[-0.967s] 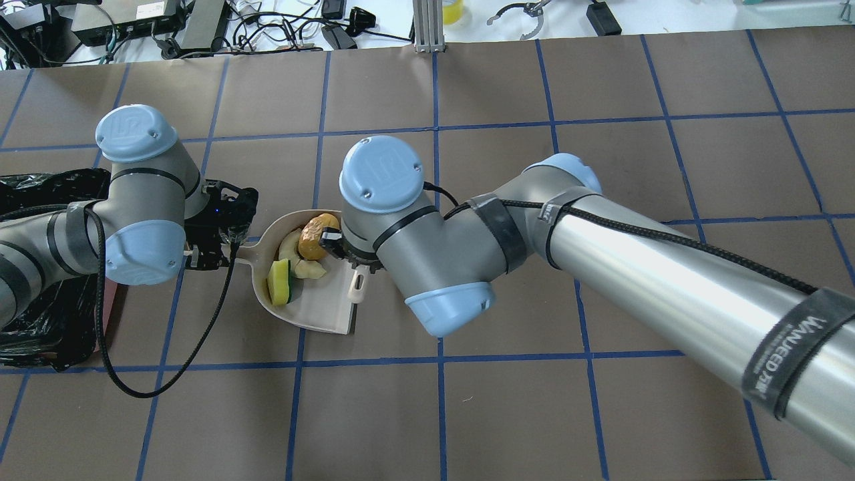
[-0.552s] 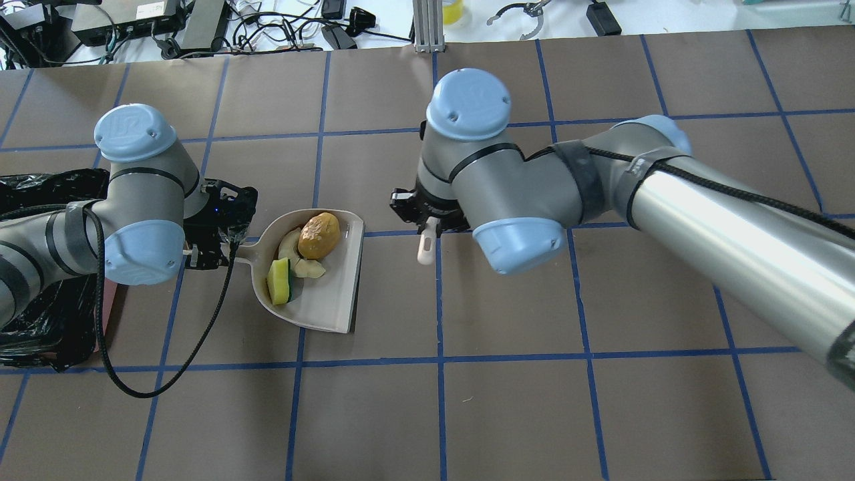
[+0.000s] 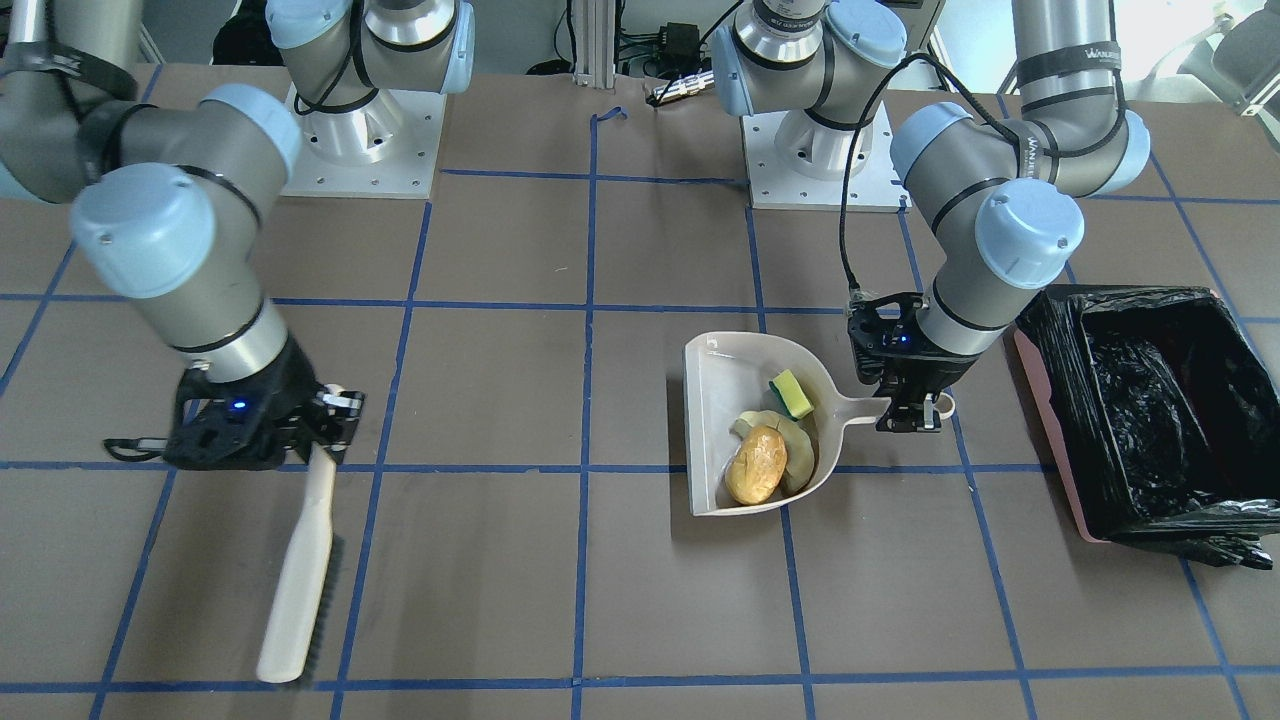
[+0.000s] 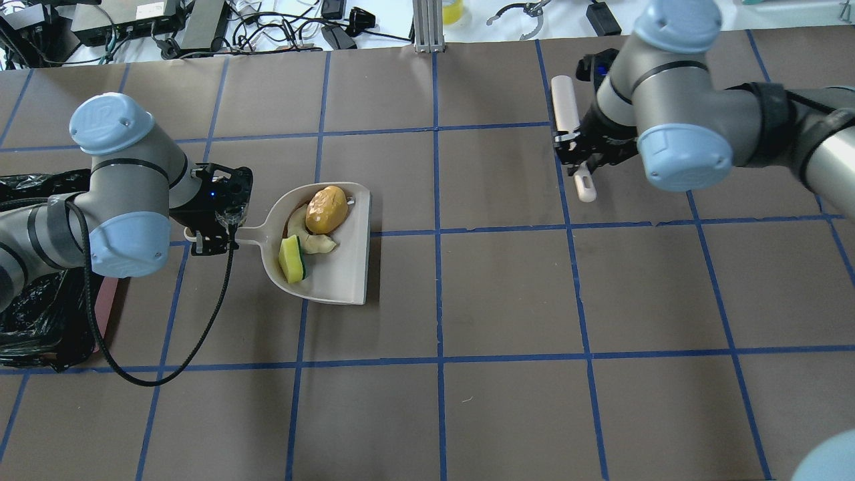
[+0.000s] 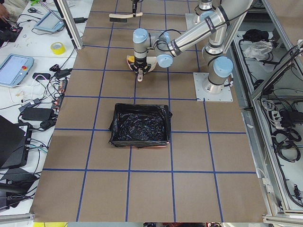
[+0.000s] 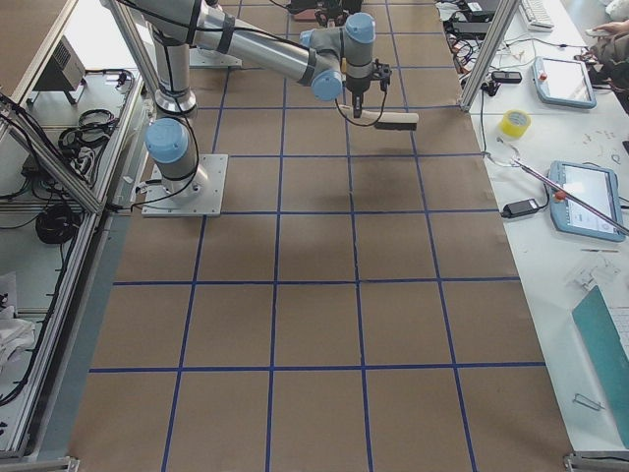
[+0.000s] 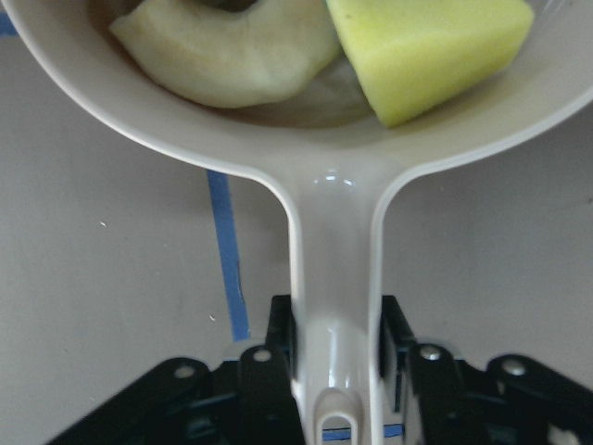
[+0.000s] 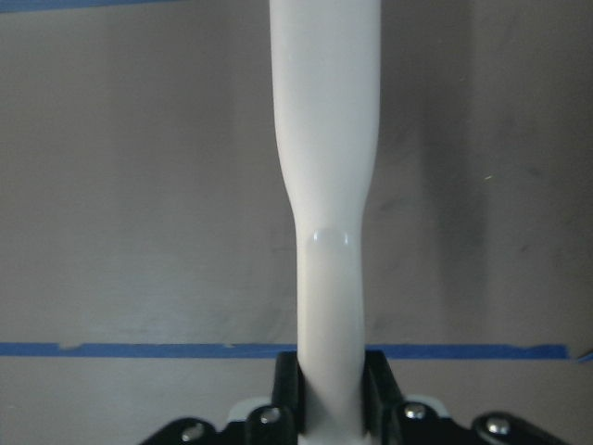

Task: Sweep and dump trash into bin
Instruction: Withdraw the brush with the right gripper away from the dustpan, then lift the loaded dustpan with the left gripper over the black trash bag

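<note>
The beige dustpan holds the golden-brown potato-like lump, the yellow-green sponge piece and the cream curled scrap. They also show in the front view: the lump and the sponge. My left gripper is shut on the dustpan's handle. The pink bin with its black bag stands just beyond that arm. My right gripper is shut on the white brush's handle, far from the dustpan, with the brush angled down to the table.
Blue tape lines grid the brown table. Cables, boxes and tools lie along the far edge. In the left side view, tablets and a yellow tape roll sit on the side bench. The arm bases stand at the robot's edge.
My right arm has swung the brush away from the dustpan, to the right and the table's far side. The dustpan has shifted and turned slightly in my left gripper.
</note>
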Controlling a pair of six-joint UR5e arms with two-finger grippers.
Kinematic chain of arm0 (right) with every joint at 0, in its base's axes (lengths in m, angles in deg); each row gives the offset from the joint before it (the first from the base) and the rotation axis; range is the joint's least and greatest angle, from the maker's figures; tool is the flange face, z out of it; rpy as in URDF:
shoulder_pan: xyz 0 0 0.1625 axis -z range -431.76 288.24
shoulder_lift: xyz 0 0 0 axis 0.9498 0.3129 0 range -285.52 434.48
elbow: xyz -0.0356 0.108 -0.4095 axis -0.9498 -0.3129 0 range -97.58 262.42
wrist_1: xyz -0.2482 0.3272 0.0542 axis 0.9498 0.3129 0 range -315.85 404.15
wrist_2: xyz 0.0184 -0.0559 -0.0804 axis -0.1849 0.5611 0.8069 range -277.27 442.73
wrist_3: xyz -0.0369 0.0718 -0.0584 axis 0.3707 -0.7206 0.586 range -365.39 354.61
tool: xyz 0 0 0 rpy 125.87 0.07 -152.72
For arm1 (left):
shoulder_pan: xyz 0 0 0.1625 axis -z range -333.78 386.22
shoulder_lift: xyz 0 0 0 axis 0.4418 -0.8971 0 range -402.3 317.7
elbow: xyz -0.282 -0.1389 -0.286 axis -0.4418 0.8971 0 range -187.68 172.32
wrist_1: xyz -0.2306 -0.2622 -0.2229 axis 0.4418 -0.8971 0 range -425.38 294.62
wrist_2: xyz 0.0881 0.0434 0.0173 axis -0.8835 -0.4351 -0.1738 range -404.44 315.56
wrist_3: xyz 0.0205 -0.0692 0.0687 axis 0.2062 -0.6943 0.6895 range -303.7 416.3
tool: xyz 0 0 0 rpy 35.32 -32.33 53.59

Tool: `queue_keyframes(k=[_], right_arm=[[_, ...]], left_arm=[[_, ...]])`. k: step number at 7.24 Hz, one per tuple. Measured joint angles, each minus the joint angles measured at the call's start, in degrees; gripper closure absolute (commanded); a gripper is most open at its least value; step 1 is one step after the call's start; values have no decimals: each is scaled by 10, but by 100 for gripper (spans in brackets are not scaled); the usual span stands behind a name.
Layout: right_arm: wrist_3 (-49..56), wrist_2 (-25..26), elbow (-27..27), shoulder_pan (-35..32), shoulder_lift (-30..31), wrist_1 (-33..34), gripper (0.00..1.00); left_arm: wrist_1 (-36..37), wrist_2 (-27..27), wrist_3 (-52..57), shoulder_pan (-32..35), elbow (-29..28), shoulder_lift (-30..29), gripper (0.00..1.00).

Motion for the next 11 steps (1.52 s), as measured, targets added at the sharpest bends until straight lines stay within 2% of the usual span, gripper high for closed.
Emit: queue_keyframes(k=[2,4,7,9,11], right_arm=[[122,0,-3,86,-11,12,100],[190,0,-19,141,-54,46,100],[147,12,-37,158,-69,7,100],[145,16,-18,158,-58,-6,100],[168,14,24,158,-34,13,100]], left_arm=[[-9,47,-11,-26,-46,1,100],[-55,114,-12,-84,-85,4,100],[-141,204,4,-196,-121,8,100],[-196,214,46,-262,-156,2,100],[-249,189,120,-327,-198,-5,100]])
